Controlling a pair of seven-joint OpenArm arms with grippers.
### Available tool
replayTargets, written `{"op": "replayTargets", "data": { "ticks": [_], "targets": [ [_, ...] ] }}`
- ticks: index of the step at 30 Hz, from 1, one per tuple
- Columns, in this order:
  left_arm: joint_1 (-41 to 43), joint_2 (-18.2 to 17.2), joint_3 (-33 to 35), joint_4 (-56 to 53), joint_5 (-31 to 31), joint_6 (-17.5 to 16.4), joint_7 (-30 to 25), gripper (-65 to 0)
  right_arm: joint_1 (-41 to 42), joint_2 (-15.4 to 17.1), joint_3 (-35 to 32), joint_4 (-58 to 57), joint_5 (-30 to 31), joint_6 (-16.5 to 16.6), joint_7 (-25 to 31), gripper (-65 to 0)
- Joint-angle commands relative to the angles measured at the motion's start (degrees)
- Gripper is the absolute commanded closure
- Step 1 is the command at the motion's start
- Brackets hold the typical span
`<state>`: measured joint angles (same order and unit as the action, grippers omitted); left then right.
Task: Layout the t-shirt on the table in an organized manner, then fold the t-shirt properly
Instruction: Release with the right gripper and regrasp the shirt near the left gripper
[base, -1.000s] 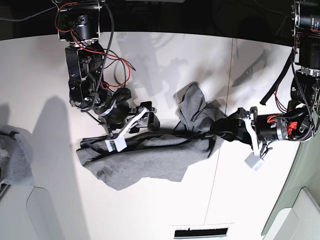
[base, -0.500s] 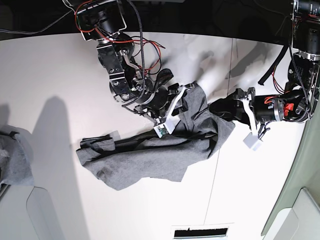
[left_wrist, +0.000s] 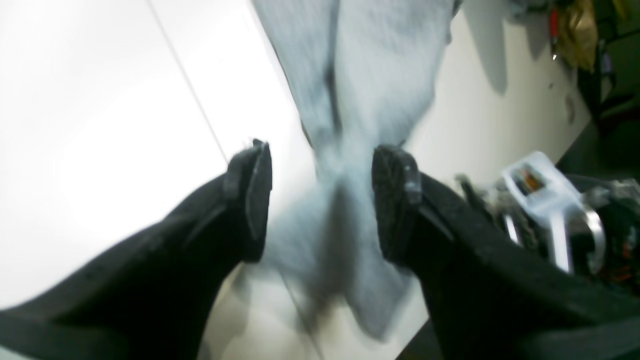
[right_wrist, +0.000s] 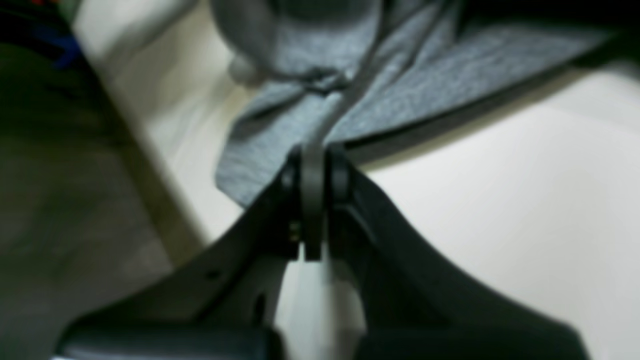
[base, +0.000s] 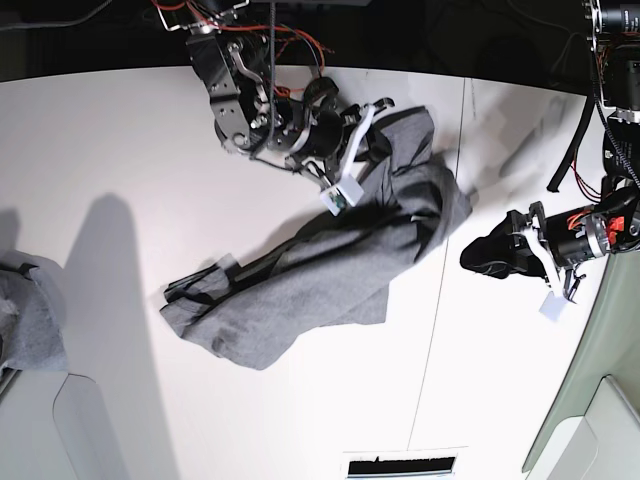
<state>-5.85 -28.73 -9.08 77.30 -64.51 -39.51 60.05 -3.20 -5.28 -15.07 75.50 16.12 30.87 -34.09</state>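
Note:
The heather-grey t-shirt (base: 330, 270) lies crumpled in a slanted band across the white table (base: 120, 180). Its upper right end is lifted toward the far edge. There my right gripper (base: 375, 132) is shut on a fold of the fabric; the right wrist view shows the jaws (right_wrist: 312, 170) pinching a thin strip of the t-shirt (right_wrist: 400, 85). My left gripper (base: 472, 258) hovers just right of the shirt, open and holding nothing. In the left wrist view its fingertips (left_wrist: 250, 195) stand wide apart, with the t-shirt (left_wrist: 380, 65) on the table beyond them.
A smaller grey cloth bundle (base: 25, 310) sits at the left edge. A thin dark seam (base: 440, 300) runs across the table right of the shirt. The far table edge meets a dark background just behind the right arm (base: 240, 90). A vent slot (base: 400, 465) lies at the near edge.
My right gripper moved from the shirt's left part to its upper right, shut on the fabric and dragged it toward the far edge. My left arm drew back right, off the shirt.

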Motion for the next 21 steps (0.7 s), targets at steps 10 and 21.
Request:
{"op": "replayTargets", "data": {
  "ticks": [10,21],
  "targets": [
    [-1.1,-1.7,-0.5,1.1,-5.0,-0.5,-0.9,-34.1,-12.4,8.3,0.2,18.3,4.5,0.9,5.1,-13.2],
    [0.5,-1.7,2.5,4.3,-6.8,-0.5,2.1,-34.1,2.2,8.1,14.6,17.4,-0.5,-7.8,8.0,-32.1]
  ]
}}
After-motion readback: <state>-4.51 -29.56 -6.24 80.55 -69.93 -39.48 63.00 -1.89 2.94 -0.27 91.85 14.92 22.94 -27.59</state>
